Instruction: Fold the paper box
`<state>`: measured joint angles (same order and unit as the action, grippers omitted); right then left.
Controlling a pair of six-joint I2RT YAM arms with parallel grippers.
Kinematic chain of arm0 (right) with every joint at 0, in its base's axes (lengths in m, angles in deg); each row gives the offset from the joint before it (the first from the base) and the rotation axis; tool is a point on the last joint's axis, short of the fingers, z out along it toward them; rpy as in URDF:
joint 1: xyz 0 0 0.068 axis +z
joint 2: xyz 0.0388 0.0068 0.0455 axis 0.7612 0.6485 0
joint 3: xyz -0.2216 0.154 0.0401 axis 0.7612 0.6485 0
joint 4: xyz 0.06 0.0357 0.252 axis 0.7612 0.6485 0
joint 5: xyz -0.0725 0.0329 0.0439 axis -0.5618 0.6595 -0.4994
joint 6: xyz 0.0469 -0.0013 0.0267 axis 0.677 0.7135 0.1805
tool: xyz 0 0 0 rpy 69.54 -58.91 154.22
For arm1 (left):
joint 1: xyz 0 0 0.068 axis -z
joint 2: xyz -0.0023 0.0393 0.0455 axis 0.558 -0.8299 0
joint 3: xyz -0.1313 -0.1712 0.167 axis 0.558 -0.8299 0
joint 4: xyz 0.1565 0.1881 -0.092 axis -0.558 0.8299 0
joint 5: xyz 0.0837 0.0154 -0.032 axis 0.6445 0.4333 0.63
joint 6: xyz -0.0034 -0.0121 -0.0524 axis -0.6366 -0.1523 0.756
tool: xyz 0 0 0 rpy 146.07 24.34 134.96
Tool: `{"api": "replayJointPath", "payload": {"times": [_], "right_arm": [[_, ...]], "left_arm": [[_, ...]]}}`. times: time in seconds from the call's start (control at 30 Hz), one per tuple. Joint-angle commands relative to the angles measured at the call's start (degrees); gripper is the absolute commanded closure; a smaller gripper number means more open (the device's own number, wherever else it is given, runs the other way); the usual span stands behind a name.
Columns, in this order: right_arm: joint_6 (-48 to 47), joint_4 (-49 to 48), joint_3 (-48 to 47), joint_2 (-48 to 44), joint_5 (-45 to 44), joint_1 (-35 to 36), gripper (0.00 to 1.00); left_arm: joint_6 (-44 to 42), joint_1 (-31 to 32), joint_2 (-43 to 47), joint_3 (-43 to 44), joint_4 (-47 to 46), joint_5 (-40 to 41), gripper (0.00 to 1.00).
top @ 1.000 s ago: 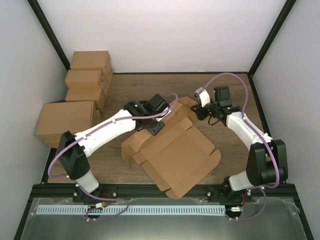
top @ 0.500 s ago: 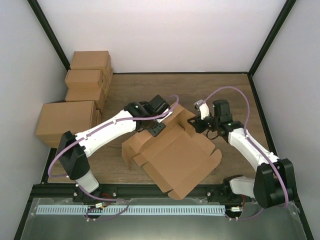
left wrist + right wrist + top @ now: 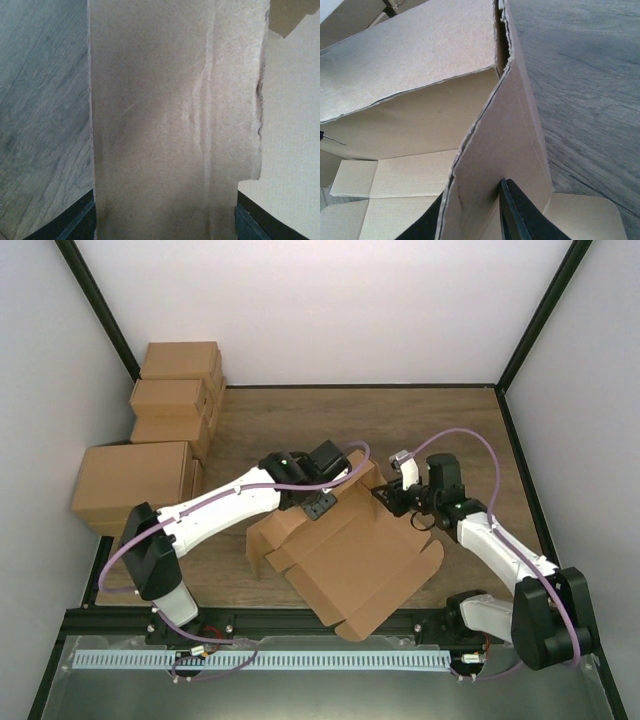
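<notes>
The paper box is a flat die-cut brown cardboard piece lying at an angle on the wooden table, with its far flaps raised. My left gripper is at the raised far-left flap. In the left wrist view that flap faces the camera and fills the gap between the wide-apart fingers, so the jaws stand open. My right gripper is at the far-right corner. In the right wrist view an upright side flap stands edge-on between the two black fingers, which are slightly open.
Three smaller brown cartons are stacked at the far left, with a larger carton in front of them. White walls and black frame posts close the table on three sides. Bare wood lies behind the box.
My right gripper has moved nearer and to the left, bringing the far-right flap in over the box. My left gripper has shifted slightly right and nearer with the far-left flap.
</notes>
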<state>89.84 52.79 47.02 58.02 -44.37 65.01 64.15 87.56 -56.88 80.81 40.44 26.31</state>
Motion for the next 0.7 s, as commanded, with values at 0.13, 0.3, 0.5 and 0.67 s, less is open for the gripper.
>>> {"api": "replayJointPath", "payload": {"times": [0.13,0.3,0.5,0.67], "right_arm": [[0.73,-9.99,3.03,-0.83,3.99,1.13,0.65],[-0.64,-13.03,4.0,0.24,4.65,1.09,0.58],[-2.98,-17.98,6.57,0.46,6.9,1.1,0.48],[-5.45,-18.2,7.0,0.81,2.44,1.08,0.49]], "left_arm": [[-3.2,4.25,-4.17,-0.68,2.05,-2.89,0.45],[-2.82,4.71,-5.01,0.03,2.29,-2.42,0.45],[-2.33,4.69,-4.44,1.07,2.85,-2.98,0.45],[-1.61,4.29,-4.42,2.53,3.87,-5.17,0.44]]}}
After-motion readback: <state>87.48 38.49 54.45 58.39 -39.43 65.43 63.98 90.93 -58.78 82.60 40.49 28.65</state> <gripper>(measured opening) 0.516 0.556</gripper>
